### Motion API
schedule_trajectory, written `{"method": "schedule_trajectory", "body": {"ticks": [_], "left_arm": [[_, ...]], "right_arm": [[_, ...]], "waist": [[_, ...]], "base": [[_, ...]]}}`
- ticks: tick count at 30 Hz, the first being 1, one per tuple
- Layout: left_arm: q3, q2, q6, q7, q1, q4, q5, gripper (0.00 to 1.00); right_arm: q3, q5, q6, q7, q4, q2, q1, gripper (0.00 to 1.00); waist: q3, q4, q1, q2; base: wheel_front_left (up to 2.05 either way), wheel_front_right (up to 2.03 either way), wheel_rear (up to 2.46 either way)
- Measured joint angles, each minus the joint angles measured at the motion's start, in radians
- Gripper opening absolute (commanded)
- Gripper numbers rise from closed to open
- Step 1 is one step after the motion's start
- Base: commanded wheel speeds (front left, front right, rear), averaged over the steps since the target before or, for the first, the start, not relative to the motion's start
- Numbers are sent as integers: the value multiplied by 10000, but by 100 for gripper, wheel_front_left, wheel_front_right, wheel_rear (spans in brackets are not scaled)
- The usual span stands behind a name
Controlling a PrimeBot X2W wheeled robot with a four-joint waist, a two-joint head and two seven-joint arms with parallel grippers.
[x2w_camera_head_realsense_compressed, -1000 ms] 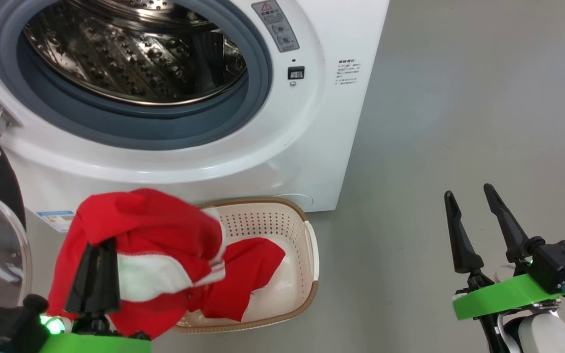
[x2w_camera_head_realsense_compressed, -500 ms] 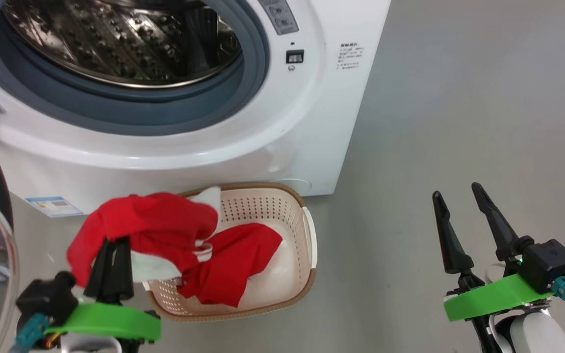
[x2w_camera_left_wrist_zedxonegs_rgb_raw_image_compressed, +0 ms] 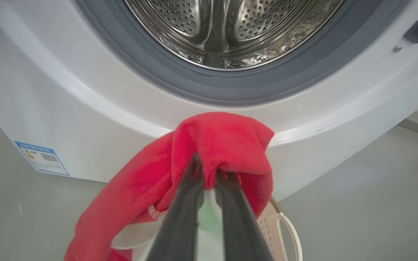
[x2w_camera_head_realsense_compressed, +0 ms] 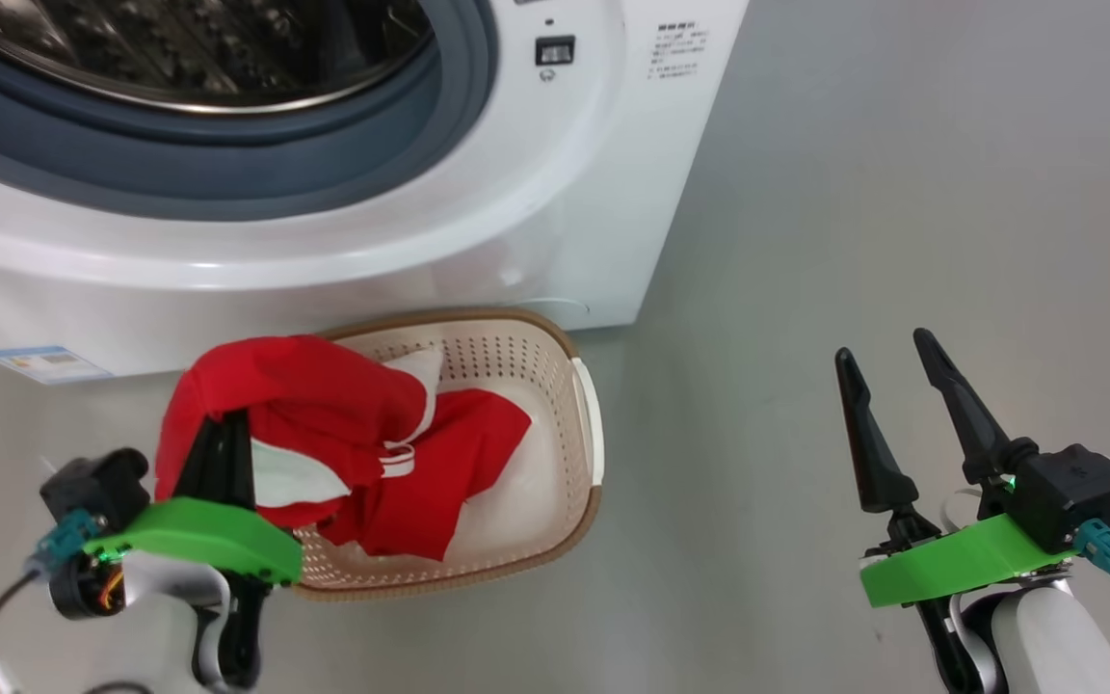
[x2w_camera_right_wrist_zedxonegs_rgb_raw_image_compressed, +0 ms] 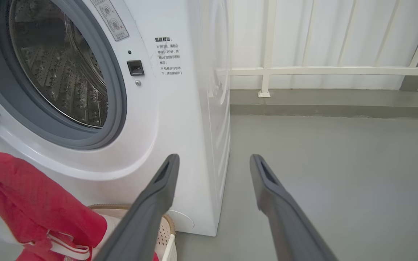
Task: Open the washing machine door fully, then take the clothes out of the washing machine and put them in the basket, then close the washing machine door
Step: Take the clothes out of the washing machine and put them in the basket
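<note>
Head view: left tool (x2w_camera_head_realsense_compressed: 225, 424) clamps clothes (x2w_camera_head_realsense_compressed: 304, 386), draped rightward into basket (x2w_camera_head_realsense_compressed: 516, 321), lower than before; right tool (x2w_camera_head_realsense_compressed: 883, 345) fully spread, empty.

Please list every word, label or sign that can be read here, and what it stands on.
"温馨提示:" it seems: heading of the printed notice on the washing machine front.
Lines under that heading: too small to read.
Grey sticker with warning pictures: no readable words.
Blue label with a QR code, low on the front: too small to read.
</note>
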Motion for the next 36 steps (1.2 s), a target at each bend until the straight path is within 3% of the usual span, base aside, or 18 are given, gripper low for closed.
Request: {"method": "schedule_trajectory", "body": {"ticks": [8,19,25,27,28,29,30,36], "left_arm": [[-59,-305,-514,79,-1454,2713,-949,0],[-96,-360,-600,938,-2835,5212,-1793,0],[-481,-359,-610,1760,-3237,5843,-2010,0],[-692,-334,-610,2125,-3244,5940,-2075,36],[-788,-314,-610,2284,-3244,5986,-2075,62],[-869,-295,-610,2349,-3244,6017,-2075,62],[-963,-259,-610,2357,-3244,6052,-2073,100],[-1172,-27,-610,2303,-3244,6264,-2090,100]], "right_arm": [[159,-4,0,0,31,-2,-360,100],[721,109,0,0,88,-8,-617,100],[947,190,0,0,123,-10,-847,100],[1030,190,0,0,127,-10,-855,100],[1058,190,0,0,127,-8,-858,100],[1062,192,0,0,127,-8,-865,100],[1060,196,0,0,128,-10,-894,100],[1045,263,0,0,117,-10,-1002,100]], "waist": [[626,-212,0,0],[1368,-568,0,0],[1717,-781,0,0],[1806,-853,0,0],[1842,-889,0,0],[1875,-922,-1,0],[1907,-955,0,0],[2049,-1083,0,0]], "base": [[0,0,0],[0,0,0],[0,0,0],[0,0,0],[0,0,0],[0,0,0],[0,0,0],[0,0,0]]}}
